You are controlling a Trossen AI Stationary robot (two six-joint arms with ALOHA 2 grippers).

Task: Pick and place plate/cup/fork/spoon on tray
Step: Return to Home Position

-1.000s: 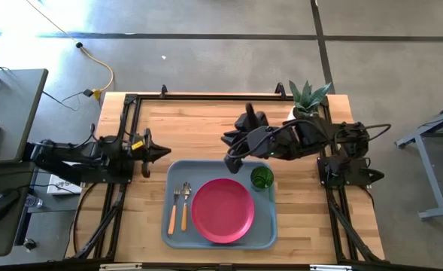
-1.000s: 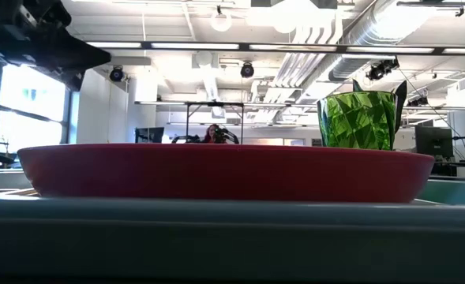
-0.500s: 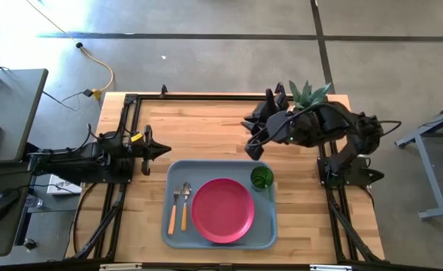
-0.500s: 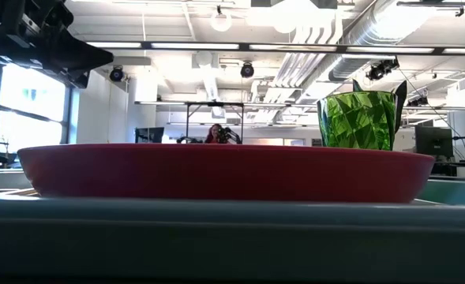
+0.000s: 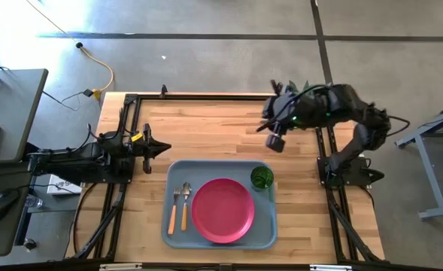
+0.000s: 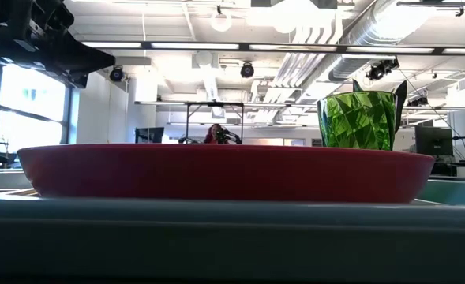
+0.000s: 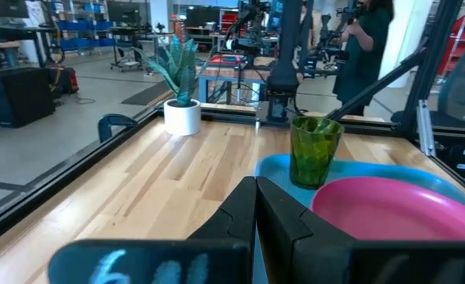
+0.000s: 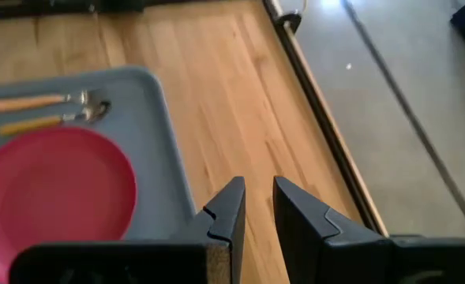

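Note:
The grey-blue tray (image 5: pixel 266 229) lies at the table's near middle. On it rest the pink-red plate (image 5: pixel 223 210), the green cup (image 5: pixel 262 178) upright at the tray's far right corner, and the fork (image 5: pixel 173 214) and spoon (image 5: pixel 184 211) side by side left of the plate. My right gripper (image 5: pixel 274 141) hangs above bare wood beyond the tray's far right corner, open by a narrow gap (image 8: pixel 257 201) and empty. My left gripper (image 5: pixel 165 148) is shut (image 7: pixel 256 189) and empty by the tray's far left corner. The low view shows the plate (image 6: pixel 224 170) and the cup (image 6: pixel 358 120).
A white pot with a green plant (image 7: pixel 182 114) stands at the table's far right corner, partly under my right arm in the high view. Black rails run along the table's left (image 5: pixel 123 128) and right (image 5: pixel 328 150) sides. A person (image 7: pixel 366 47) stands beyond the table.
My right gripper has drawn back from beside the cup at the tray's far edge toward the table's far right corner. The cup has stayed upright on the tray.

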